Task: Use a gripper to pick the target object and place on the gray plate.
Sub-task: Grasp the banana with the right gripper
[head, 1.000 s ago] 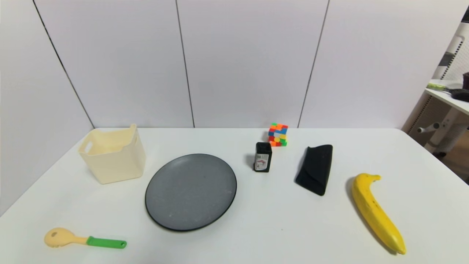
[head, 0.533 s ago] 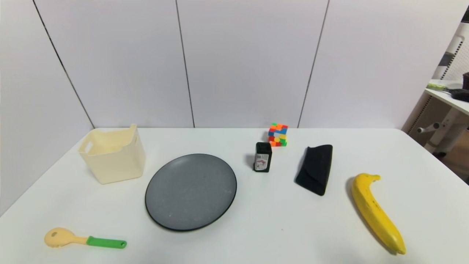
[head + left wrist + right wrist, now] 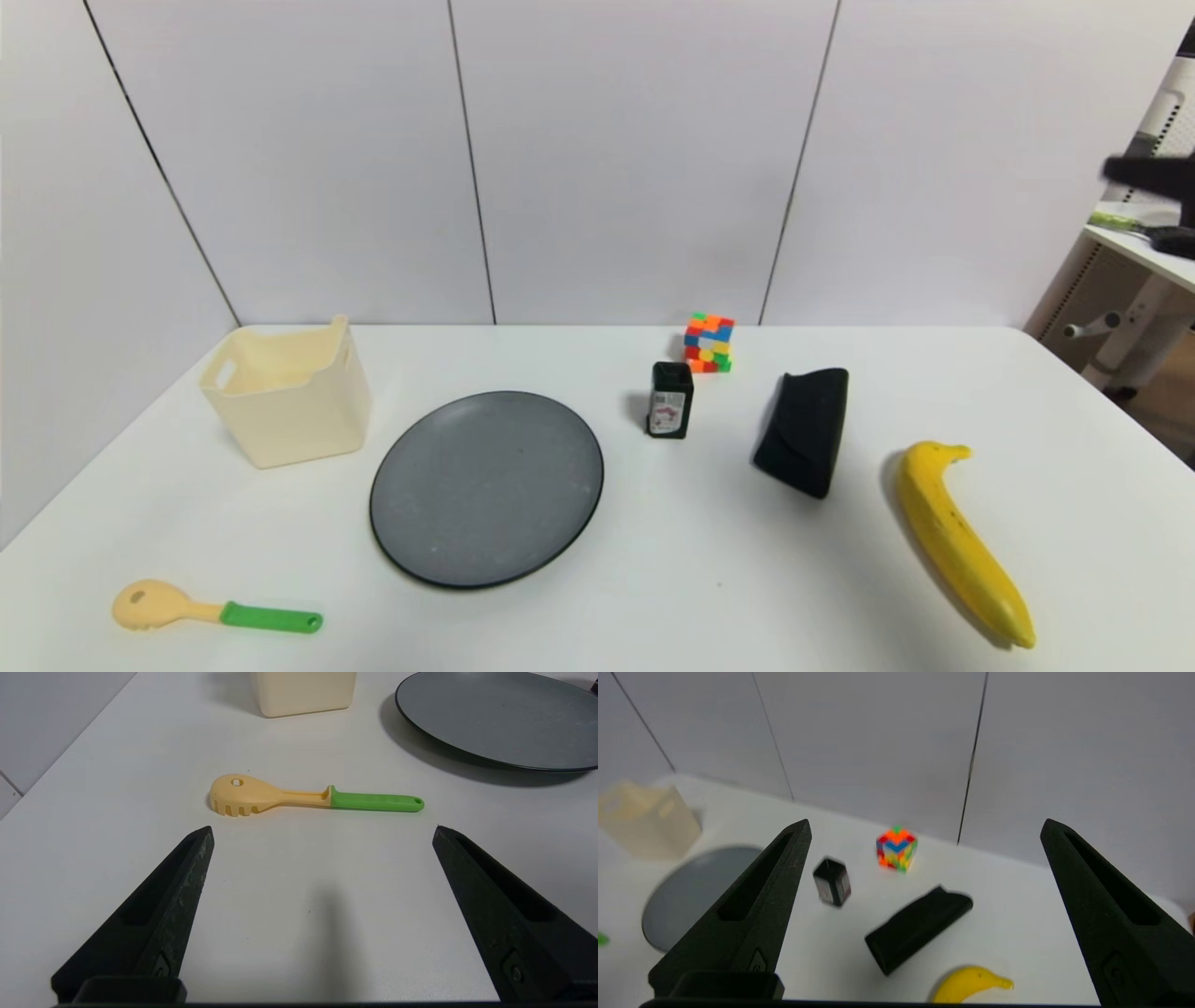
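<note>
The yellow banana (image 3: 962,541) lies on the white table at the front right, stem pointing away from me; its stem end shows in the right wrist view (image 3: 969,983). The gray plate (image 3: 485,487) lies left of centre and holds nothing; it also shows in the left wrist view (image 3: 495,716) and the right wrist view (image 3: 686,893). My right gripper (image 3: 924,823) is open and empty, high above the table's right side; a blurred black part of it (image 3: 1146,175) shows at the head view's right edge. My left gripper (image 3: 322,828) is open and empty, low over the front left.
A cream basket (image 3: 285,392) stands at the back left. A yellow spoon with a green handle (image 3: 215,609) lies front left. A black bottle (image 3: 669,399), a coloured cube (image 3: 709,342) and a black folded case (image 3: 805,429) sit between plate and banana.
A blurred black part of my right arm has come into the head view at the upper right edge. Nothing on the table has moved.
</note>
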You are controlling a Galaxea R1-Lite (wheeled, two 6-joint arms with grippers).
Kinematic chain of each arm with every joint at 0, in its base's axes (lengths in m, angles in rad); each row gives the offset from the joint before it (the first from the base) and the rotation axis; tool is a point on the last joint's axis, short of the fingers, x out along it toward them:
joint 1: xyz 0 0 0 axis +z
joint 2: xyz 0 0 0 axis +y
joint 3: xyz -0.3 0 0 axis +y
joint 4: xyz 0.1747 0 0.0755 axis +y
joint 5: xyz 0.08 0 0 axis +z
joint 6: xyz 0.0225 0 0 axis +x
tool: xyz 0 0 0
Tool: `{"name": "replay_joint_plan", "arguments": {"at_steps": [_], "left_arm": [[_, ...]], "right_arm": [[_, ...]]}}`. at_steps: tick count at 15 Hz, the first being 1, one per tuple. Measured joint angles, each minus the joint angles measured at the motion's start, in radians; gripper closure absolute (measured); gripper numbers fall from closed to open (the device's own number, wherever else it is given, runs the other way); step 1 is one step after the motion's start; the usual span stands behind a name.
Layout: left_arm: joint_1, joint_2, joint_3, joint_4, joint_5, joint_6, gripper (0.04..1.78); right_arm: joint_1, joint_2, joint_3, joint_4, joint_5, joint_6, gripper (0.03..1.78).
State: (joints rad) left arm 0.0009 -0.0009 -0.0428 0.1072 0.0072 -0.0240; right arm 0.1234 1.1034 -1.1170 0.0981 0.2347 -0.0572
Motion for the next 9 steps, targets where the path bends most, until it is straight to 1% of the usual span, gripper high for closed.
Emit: {"name": "replay_joint_plan", "arguments": {"at_steps": [1,2,3,8,9], "left_arm": [[0.000,0.000,0.000,0.000,0.000,0.000,0.13],[0.000,0.000,0.000,0.000,0.000,0.000,0.13],[0.000,0.000,0.000,0.000,0.000,0.000,0.13],[0.000,0.000,0.000,0.000,0.000,0.000,0.13],[0.000,0.000,0.000,0.000,0.000,0.000,0.13]], "right_arm": [[0.006,0.044,0.012,0.036,0.001,-0.040,0.11],[0.007,0.085,0.027,0.071,0.002,-0.067,0.11],[0.002,0.125,0.050,0.097,0.001,-0.078,0.11],[-0.040,0.276,0.192,0.108,-0.014,-0.074,0.11],[-0.045,0.299,0.221,0.108,-0.030,-0.074,0.11]]}}
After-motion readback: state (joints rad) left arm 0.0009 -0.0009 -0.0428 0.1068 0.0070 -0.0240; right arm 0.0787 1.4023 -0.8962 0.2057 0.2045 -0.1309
